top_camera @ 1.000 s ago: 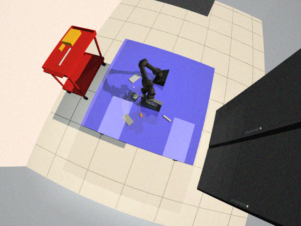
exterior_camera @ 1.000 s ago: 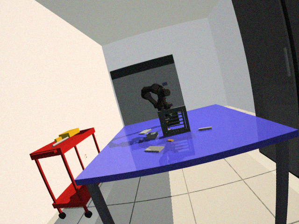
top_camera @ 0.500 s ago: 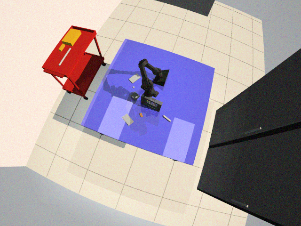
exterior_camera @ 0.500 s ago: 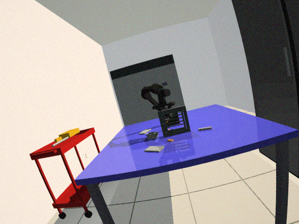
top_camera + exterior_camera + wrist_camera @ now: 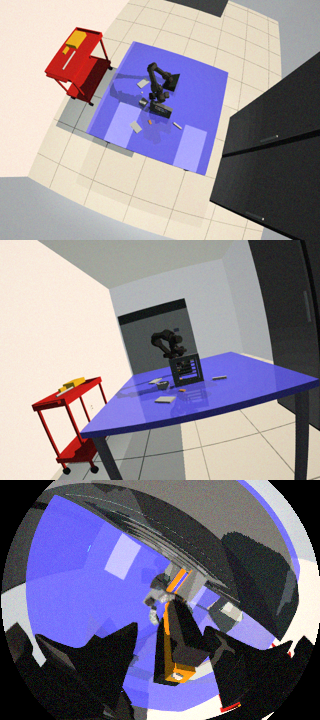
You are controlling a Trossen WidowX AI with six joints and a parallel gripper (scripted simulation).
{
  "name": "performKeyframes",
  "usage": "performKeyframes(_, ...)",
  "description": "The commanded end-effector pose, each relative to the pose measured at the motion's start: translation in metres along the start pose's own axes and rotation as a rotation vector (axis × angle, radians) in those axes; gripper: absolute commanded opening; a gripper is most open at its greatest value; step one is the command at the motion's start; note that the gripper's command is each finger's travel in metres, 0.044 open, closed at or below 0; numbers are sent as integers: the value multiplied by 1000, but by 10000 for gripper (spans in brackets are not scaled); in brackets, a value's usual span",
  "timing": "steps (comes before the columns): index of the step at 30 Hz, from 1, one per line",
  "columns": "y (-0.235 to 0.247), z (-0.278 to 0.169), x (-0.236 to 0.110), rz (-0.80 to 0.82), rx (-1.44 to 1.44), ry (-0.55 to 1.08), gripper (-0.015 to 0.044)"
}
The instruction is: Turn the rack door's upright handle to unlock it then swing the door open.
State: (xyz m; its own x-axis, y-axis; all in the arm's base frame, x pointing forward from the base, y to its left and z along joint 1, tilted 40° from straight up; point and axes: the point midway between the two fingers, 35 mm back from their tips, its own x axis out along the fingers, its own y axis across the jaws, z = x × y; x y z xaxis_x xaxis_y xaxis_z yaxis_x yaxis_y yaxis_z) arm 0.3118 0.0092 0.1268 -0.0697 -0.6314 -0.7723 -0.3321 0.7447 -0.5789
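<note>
The dark rack [image 5: 165,106] [image 5: 174,374] [image 5: 175,530] stands upright on the blue table [image 5: 199,85] [image 5: 245,379] [image 5: 65,580]. The black and orange handle [image 5: 179,672] shows end-on in the wrist view, between the fingers, with a gap on each side. My gripper [image 5: 159,99] [image 5: 176,353] [image 5: 172,630] is open around it and tilted relative to the rack. It is on the arm's side of the rack, near its top. The arm hides the door in the top view. The door's opening angle and any finger contact cannot be told.
A grey open box [image 5: 142,102] [image 5: 162,386] [image 5: 225,617] sits beside the rack. Pale flat blocks [image 5: 142,83] [image 5: 135,127], an orange block [image 5: 149,122] [image 5: 182,390] and a white bar [image 5: 177,125] [image 5: 219,377] lie around it. A red cart [image 5: 85,55] stands beyond the table edge.
</note>
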Motion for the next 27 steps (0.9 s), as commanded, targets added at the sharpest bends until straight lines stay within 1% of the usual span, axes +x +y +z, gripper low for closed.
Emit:
performKeyframes(1, 0, 1, 0, -3, -191, -1, 289)
performKeyframes(21, 0, 1, 0, -3, -1174, 1, 289)
performKeyframes(27, 0, 1, 0, -3, -1207, 1, 289)
